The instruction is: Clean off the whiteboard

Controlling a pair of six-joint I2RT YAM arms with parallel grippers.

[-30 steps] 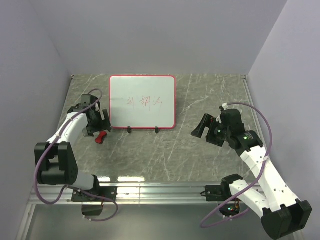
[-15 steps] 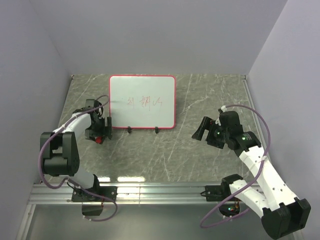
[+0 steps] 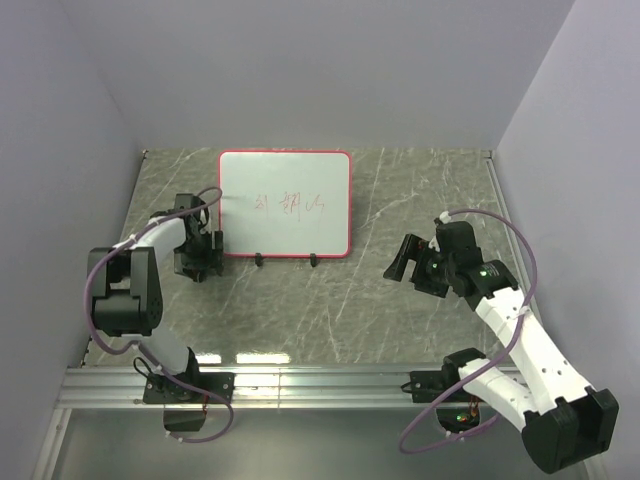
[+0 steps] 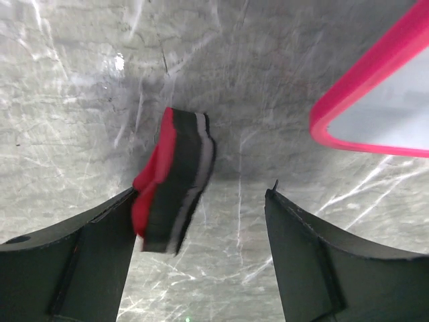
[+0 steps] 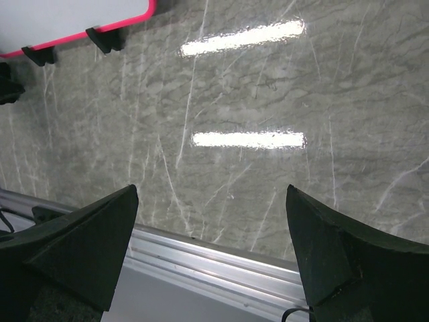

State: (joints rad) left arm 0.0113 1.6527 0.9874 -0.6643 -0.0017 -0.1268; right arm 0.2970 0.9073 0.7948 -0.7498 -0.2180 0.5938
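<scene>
The whiteboard (image 3: 285, 205) stands at the back centre, white with a red frame, two black feet and faint red scribbles. Its corner shows in the left wrist view (image 4: 375, 100) and its lower edge with the feet in the right wrist view (image 5: 67, 17). My left gripper (image 3: 197, 262) is down at the table left of the board. In the left wrist view it (image 4: 201, 201) is open, with the red and black eraser (image 4: 175, 178) standing on edge between the jaws, against the left finger. From above the eraser is hidden. My right gripper (image 3: 400, 260) is open and empty, right of the board.
The grey marble tabletop (image 3: 400, 190) runs to purple walls behind and at both sides. An aluminium rail (image 3: 330, 380) runs along the near edge and also shows under the right gripper (image 5: 211, 194) in the right wrist view (image 5: 221, 258).
My left gripper has dropped and moved in over the eraser, which showed red on the table a second ago and is now covered from above. The right arm shifted only slightly.
</scene>
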